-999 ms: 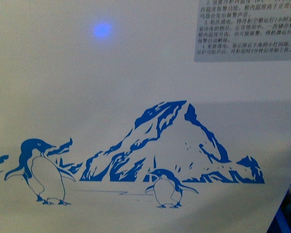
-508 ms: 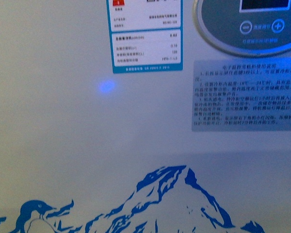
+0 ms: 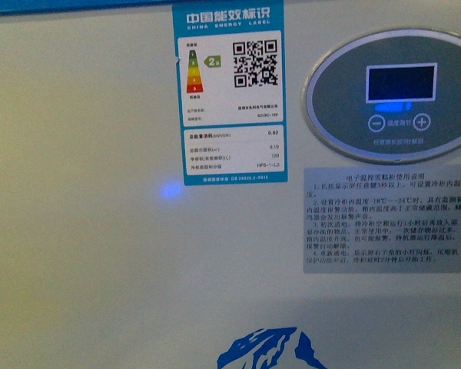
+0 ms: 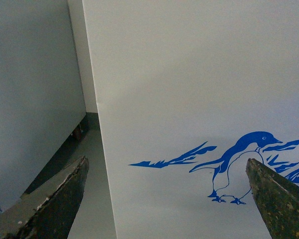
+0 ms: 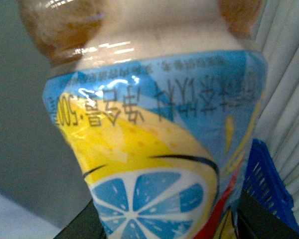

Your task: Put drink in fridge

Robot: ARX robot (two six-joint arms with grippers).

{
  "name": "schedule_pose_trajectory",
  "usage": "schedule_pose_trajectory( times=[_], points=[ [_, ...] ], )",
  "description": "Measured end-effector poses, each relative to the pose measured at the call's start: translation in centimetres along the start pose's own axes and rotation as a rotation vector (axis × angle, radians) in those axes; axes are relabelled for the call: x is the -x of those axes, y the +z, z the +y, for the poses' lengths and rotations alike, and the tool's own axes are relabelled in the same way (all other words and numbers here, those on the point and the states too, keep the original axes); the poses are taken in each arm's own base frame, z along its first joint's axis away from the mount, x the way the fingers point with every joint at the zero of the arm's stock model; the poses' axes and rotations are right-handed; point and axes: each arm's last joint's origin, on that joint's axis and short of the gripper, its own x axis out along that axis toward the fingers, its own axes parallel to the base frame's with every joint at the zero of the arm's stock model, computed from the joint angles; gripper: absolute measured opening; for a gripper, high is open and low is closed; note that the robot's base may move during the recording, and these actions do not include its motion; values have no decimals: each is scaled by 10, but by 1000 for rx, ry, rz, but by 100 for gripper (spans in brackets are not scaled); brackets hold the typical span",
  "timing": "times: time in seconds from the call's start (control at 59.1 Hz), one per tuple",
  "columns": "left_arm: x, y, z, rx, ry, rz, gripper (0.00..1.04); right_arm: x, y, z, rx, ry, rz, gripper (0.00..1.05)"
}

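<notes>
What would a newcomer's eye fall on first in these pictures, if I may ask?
The drink bottle, with its yellow-and-blue lemon label, fills the right wrist view, sitting between the dark fingers of the right pincer. In the front view, the white wall of the fridge carries a blue energy label beside an oval control panel.

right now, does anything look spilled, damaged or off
Nothing visibly spilled or broken. The drink sits in the right claw. Only oddities: a blue glow spot on the fridge front, and scuffed fingers on the empty left claw.
</notes>
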Motion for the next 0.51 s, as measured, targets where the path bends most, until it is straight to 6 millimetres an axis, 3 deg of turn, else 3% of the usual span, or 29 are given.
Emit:
schedule_pose_trajectory(
  times=[0.237, 0.373, 0.508],
  points=[
    [0, 0, 0, 0, 0, 0, 97, 57, -27, 26, 25, 1, -86, 40],
    [0, 0, 0, 0, -1, 0, 97, 67, -36, 29, 25, 3, -131, 40],
    [0, 0, 0, 0, 0, 0, 97, 63, -46, 26, 23, -27, -139, 40]
  ],
)
